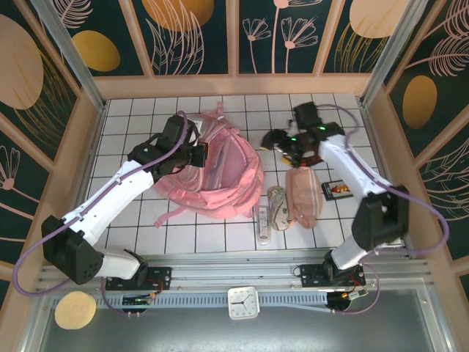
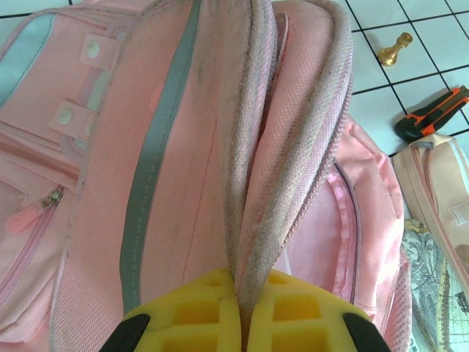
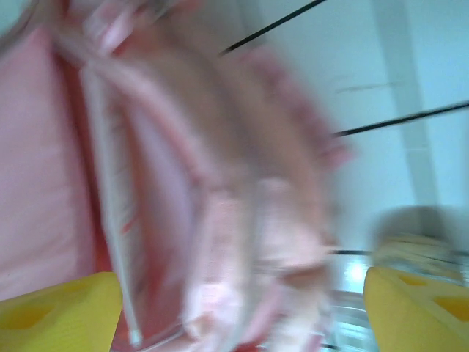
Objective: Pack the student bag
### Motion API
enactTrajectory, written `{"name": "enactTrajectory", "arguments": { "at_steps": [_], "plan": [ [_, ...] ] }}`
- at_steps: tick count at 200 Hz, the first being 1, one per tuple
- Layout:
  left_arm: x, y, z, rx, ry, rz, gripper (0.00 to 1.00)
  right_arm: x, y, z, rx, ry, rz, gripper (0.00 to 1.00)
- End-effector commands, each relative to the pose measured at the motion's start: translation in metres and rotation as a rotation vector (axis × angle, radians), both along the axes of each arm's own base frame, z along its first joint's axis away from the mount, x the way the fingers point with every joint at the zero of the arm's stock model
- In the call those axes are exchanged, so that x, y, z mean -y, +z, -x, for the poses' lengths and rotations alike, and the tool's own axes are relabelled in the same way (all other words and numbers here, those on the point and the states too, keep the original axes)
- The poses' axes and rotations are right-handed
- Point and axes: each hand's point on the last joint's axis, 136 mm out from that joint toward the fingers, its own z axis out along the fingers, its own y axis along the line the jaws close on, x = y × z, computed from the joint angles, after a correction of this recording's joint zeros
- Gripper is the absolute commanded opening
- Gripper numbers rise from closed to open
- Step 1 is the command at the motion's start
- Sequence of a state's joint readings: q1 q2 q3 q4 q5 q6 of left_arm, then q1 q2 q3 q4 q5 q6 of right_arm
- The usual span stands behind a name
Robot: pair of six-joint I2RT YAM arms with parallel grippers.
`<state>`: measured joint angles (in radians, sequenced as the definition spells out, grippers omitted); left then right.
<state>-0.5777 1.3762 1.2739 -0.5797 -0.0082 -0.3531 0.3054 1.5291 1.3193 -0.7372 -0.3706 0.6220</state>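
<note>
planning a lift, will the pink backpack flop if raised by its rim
Probably floppy: the backpack lies slumped, and its zip rim folds between the left fingers. Likely to sag open rather than hold shape. Unlikely to roll, lying flat.

— What carries everything?
— A white tiled worktop (image 1: 146, 117) with dark grid lines.
— What lies on it?
— The pink student bag (image 1: 220, 172), left of centre. To its right, a map-printed bundle (image 1: 277, 207) lies against a pale pink pouch (image 1: 304, 198), with a slim white item (image 1: 262, 224) beside them and a dark card (image 1: 335, 189) by the pouch.
— Anything else?
— A gold chess pawn (image 2: 394, 49) and an orange-black cutter (image 2: 432, 114), lying apart.
</note>
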Motion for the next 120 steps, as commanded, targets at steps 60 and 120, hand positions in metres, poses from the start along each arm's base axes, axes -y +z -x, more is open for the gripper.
{"name": "enactTrajectory", "arguments": {
  "at_steps": [60,120],
  "plan": [
    [0.018,0.037,-0.012,0.139,-0.077,0.063,0.00,0.135,-0.120,0.085,-0.286,-0.211,0.378,0.97],
    [0.019,0.036,-0.010,0.138,-0.092,0.064,0.00,0.143,-0.158,0.076,-0.310,-0.192,0.370,0.98]
  ]
}}
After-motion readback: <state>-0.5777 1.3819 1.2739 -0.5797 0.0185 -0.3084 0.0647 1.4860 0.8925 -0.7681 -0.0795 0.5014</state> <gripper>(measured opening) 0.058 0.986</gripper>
